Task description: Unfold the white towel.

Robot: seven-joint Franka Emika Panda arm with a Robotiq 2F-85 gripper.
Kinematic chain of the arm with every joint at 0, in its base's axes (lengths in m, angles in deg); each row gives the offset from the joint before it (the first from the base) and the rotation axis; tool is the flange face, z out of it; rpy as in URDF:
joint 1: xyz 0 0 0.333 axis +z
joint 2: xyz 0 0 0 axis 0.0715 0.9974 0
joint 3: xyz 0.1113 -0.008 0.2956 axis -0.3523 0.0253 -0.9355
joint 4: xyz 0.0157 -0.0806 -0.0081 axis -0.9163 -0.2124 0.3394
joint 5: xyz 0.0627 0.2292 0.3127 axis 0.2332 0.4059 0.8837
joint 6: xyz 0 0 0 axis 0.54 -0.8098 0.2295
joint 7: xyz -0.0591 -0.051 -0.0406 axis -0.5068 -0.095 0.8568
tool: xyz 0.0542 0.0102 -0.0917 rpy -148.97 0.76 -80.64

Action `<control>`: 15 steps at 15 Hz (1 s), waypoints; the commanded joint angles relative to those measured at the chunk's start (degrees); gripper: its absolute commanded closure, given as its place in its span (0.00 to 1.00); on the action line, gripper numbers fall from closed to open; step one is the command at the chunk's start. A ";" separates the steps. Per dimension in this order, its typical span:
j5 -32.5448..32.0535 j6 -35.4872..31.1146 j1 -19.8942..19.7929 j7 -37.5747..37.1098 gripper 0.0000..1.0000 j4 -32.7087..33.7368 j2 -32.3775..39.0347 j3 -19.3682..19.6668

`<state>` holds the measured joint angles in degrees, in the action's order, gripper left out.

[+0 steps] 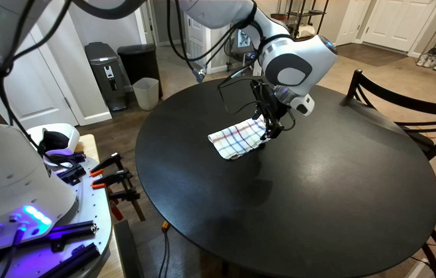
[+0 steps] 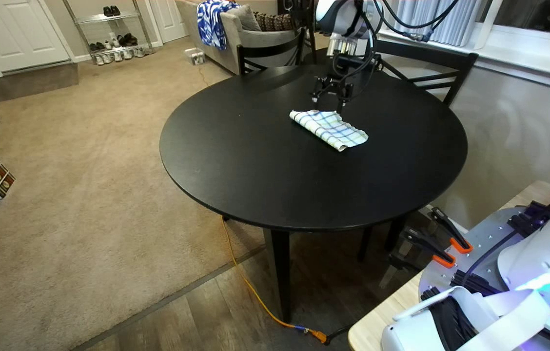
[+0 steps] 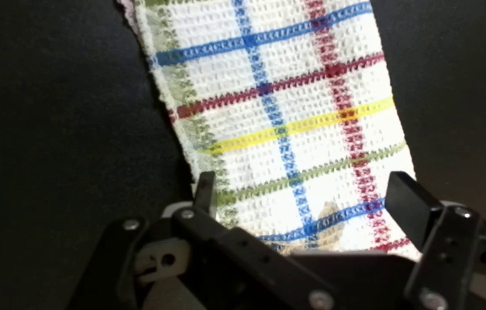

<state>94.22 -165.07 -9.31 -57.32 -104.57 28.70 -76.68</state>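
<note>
The white towel [image 1: 237,139] lies folded in a narrow strip on the round black table [image 1: 338,200], with blue, red, yellow and green stripes. It also shows in an exterior view [image 2: 331,127] and fills the middle of the wrist view [image 3: 294,107]. My gripper [image 3: 303,189] is open, its fingers spread across the towel's width near one end, one finger by each long edge. In both exterior views the gripper [image 1: 261,127] [image 2: 328,105] points down at the towel's end farthest from the robot base. Whether the fingertips touch the cloth or table I cannot tell. A brownish patch shows on the towel between the fingers.
Black chairs [image 1: 407,100] [image 2: 431,61] stand around the table edge. The robot base [image 1: 17,181] stands on a separate wooden stand with orange-tipped clamps [image 1: 115,173] and a white headset [image 2: 465,317]. Cables hang from the arm near the gripper.
</note>
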 commanded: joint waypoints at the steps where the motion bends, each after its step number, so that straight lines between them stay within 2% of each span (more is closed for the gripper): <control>1: -0.76 -1.13 0.83 -0.41 0.00 -1.46 -1.32 1.55; 6: -1.39 -2.20 1.00 -0.33 0.00 -2.72 -1.84 2.96; 15: 1.15 1.47 -0.16 -0.26 0.00 1.75 1.78 1.15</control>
<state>94.19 -165.42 -8.59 -57.32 -104.29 29.77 -74.70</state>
